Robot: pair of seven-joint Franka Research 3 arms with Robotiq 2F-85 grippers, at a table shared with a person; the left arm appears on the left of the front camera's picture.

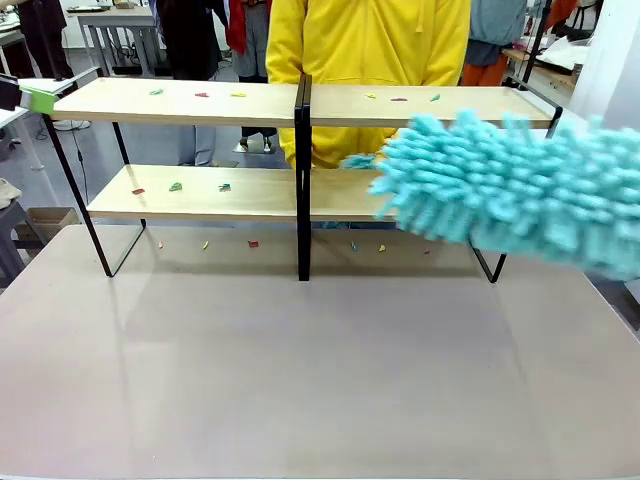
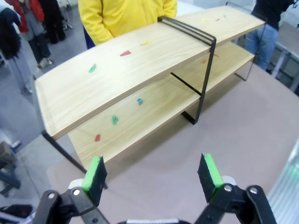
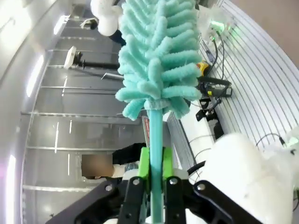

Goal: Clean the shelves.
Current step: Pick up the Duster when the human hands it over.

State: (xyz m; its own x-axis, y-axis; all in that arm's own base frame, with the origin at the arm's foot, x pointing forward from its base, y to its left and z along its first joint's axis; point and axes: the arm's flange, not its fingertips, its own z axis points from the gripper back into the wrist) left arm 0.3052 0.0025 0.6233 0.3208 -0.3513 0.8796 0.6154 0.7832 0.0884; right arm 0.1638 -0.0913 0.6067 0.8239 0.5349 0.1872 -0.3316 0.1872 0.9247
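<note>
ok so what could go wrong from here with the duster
1. The right gripper holds the duster only by its thin handle; pressing down could twist or slip it.
2. A wide sweep may flick the small scraps off the shelves onto the table, or toward the person standing close behind.
3. The fluffy head could snag on the black centre post.

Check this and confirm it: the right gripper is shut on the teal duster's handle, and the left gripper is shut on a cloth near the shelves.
Not right. The left gripper holds no cloth: the left wrist view shows its jaws open and empty, facing the shelves. The rest holds: the right gripper is shut on the handle of the teal duster.
</note>
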